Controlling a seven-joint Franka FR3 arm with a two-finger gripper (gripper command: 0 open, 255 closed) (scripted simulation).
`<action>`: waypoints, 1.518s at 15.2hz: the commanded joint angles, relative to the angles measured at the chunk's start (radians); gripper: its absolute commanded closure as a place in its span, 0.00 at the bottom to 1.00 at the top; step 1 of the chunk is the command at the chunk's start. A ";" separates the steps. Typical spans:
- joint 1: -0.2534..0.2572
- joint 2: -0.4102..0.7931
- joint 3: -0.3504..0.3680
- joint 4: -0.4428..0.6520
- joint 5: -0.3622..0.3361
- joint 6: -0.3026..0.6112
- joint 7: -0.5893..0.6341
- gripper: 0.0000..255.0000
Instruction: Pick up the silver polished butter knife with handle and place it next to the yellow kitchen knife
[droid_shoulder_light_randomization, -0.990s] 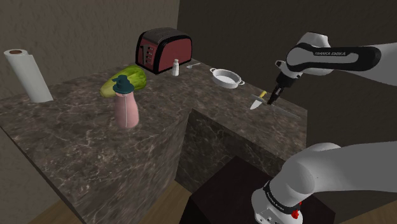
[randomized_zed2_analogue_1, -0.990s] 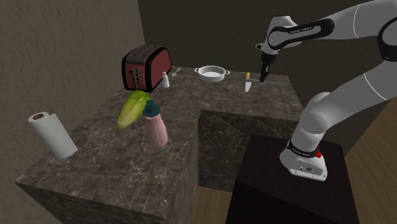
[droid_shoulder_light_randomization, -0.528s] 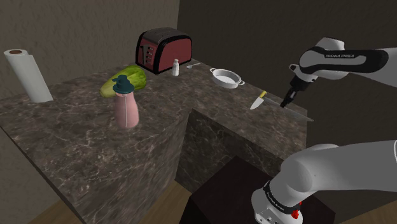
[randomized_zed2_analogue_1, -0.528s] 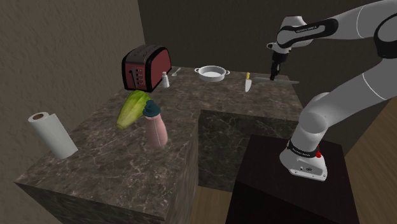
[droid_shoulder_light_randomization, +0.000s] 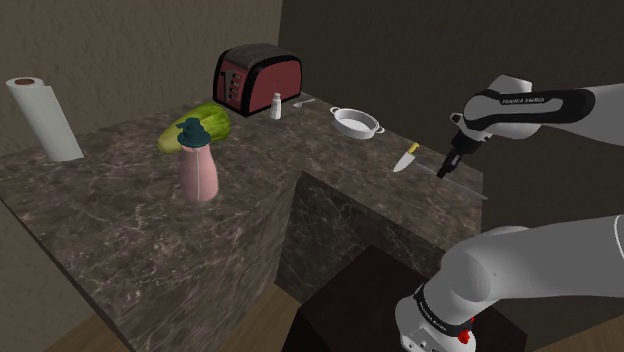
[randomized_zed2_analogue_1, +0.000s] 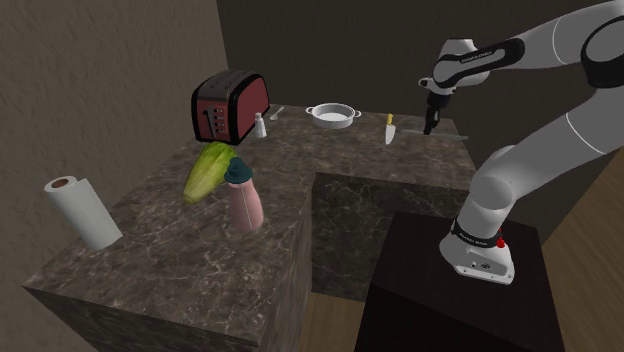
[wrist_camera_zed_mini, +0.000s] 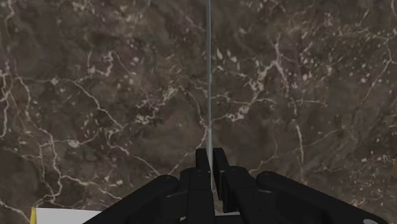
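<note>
Toaster (droid_shoulder_light_randomization: 257, 75), lettuce (droid_shoulder_light_randomization: 205, 124), bottle (droid_shoulder_light_randomization: 198, 168) (pink) share the counter (droid_shoulder_light_randomization: 120, 225).

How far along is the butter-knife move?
Done: grasp. The gripper is shut on the thin silver butter knife. In hand: knife held low over the counter, close beside the yellow kitchen knife; whether it touches the counter, I cannot tell. Left: set it down, release, withdraw.

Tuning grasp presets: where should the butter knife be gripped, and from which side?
Grip the butter knife partway along its length, fingers across its thin section, coming from above the counter. It is a long, very thin strip held roughly level, so probably only that narrow section suits a pinch. The gripper clasps it this way.
</note>
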 joint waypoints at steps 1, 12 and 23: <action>0.003 0.015 -0.009 -0.015 0.000 0.030 -0.001 1.00; 0.016 0.075 -0.050 -0.070 0.000 0.144 -0.015 1.00; 0.004 0.028 -0.022 -0.033 -0.003 0.061 -0.006 0.00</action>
